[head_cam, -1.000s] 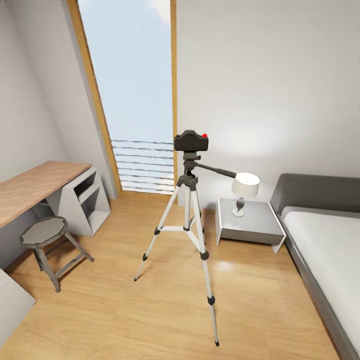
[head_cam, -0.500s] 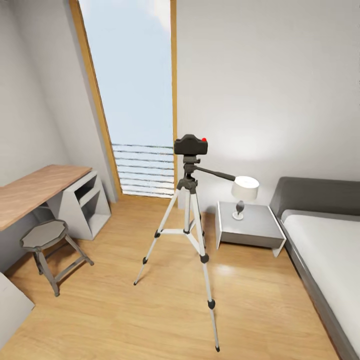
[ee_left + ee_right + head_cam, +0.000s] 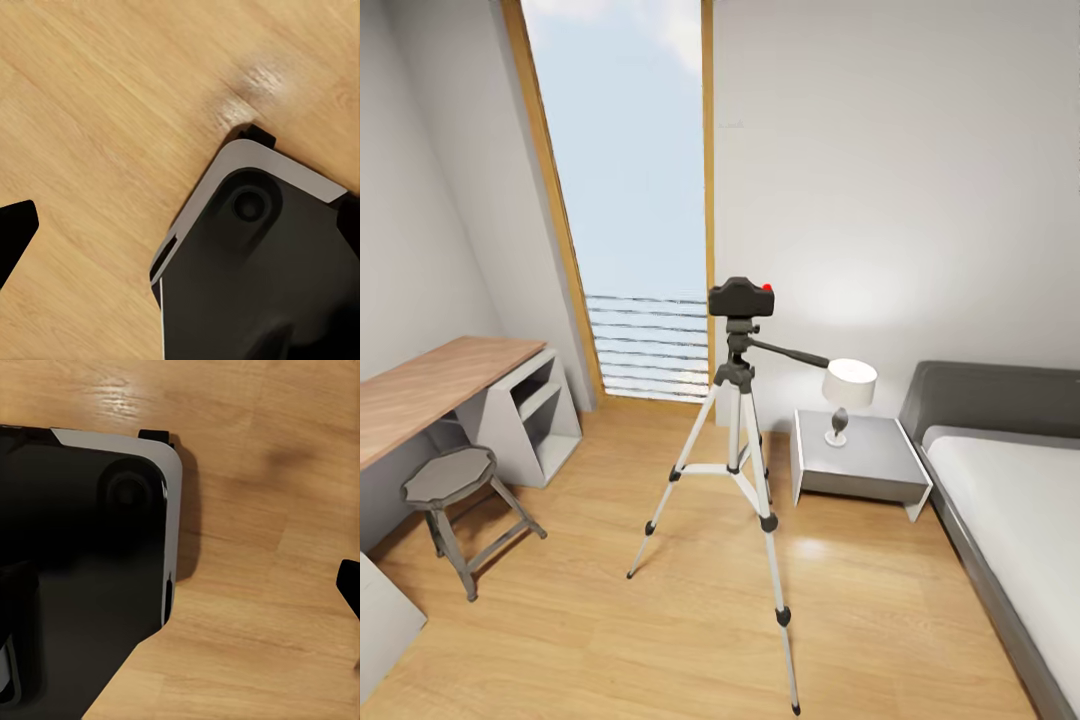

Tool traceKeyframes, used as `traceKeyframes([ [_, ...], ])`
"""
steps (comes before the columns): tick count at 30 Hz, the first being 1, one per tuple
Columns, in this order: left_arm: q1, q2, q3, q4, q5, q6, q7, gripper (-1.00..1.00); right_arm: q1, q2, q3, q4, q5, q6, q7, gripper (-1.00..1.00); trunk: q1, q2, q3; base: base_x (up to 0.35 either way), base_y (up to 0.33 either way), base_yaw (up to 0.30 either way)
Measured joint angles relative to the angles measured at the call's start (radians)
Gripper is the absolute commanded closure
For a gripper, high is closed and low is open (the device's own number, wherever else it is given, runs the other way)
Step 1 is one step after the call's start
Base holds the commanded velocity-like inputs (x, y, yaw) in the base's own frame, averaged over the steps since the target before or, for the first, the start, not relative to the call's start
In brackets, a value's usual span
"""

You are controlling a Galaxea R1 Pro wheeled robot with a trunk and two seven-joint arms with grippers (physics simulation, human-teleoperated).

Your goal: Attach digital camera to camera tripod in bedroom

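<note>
Hands first: in the left wrist view a black fingertip (image 3: 15, 229) shows over bare wood floor (image 3: 97, 112), beside the robot's dark, grey-edged base (image 3: 247, 247); it touches nothing. In the right wrist view a black fingertip (image 3: 349, 583) likewise sits over the floor next to the base (image 3: 90, 547). With two tips visible per hand, wide apart, I can tell that both are open; nothing visible is gripped.

Camera (image 3: 741, 296) sits on the head of the tripod (image 3: 735, 470), level, red spot uppermost, its long axis running side to side. Tripod stands upright, legs splayed on the floor mid-room, before the window (image 3: 630, 200). Pan handle points toward the lamp (image 3: 848, 388) on the nightstand (image 3: 860, 460). Surface (image 3: 430, 385) and stool (image 3: 450, 480) stand left; bed (image 3: 1010, 500) right.
</note>
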Motion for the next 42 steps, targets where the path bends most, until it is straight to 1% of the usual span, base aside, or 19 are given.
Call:
traceKeyframes([
  [35, 0.0, 0.0, 0.0, 0.0, -0.001, 0.0, 0.0, -1.0, 0.001, 0.0, 0.0, -0.001, -0.003, -0.005, -0.007, -1.0, 0.0, 0.0, 0.056, 0.0, 0.0, 0.0],
  [42, 0.0, 0.0, 0.0, 0.0, -0.001, 0.0, 0.0, -1.0, 0.001, 0.001, 0.0, 0.0, -0.002, -0.005, -0.02, -1.0, 0.0, 0.0, 0.067, 0.0, 0.0, 0.0],
])
